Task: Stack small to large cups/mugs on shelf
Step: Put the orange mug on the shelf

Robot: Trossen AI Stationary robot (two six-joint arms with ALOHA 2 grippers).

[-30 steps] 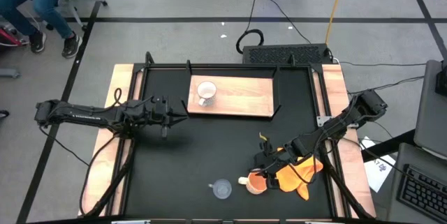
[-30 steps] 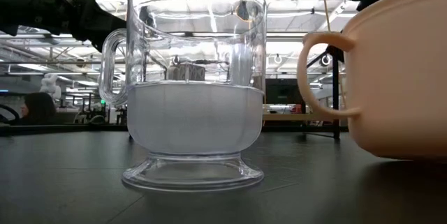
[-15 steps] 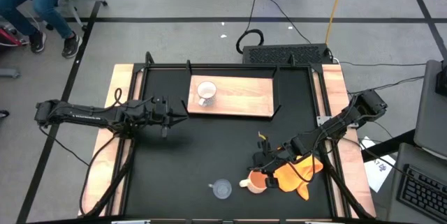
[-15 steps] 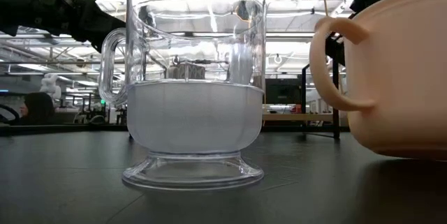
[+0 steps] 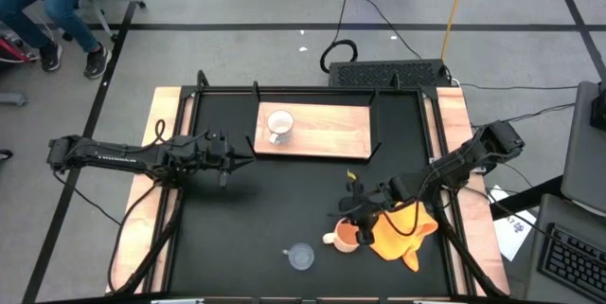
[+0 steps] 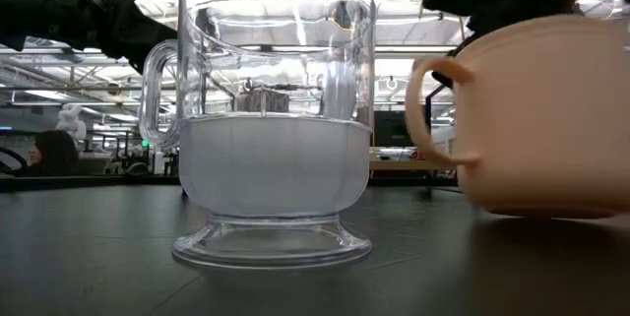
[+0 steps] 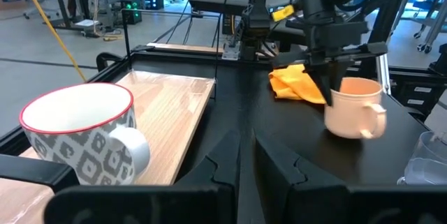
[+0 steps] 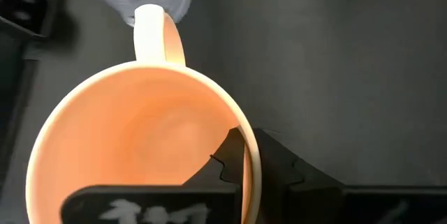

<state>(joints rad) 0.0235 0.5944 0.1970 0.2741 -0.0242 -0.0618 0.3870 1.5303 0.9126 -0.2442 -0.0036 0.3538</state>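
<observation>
The orange-yellow mug (image 5: 346,237) is in my right gripper (image 5: 359,227) at the table's near right, upright, just beside the orange cloth (image 5: 402,238). The clear glass cup (image 5: 301,258) stands on its foot on the black tabletop near the front edge, left of the mug. The white patterned mug (image 5: 278,125) stands on the left part of the light-wood shelf (image 5: 331,134). My left gripper (image 5: 248,159) is shut and empty, level, just left of the shelf's near left corner. My right gripper holds the orange-yellow mug by its rim wall (image 8: 246,155), about a quarter turn round from the handle (image 8: 159,35). One finger is inside the mug and one outside. The fingers come from above, pointing down. The mug stays upright and seems just clear of the tabletop in the low view (image 6: 551,119).
Black brackets (image 5: 374,148) stand at the shelf's ends. The shelf's right part is bare wood. Wooden side boards (image 5: 142,247) flank the black tabletop. A person sits beyond the table's far left (image 5: 57,1).
My right gripper has carried the orange-yellow mug a short way toward the table's far edge and slightly left, away from the cloth and up off the tabletop. The mug stays upright. The glass cup and white mug have not moved.
</observation>
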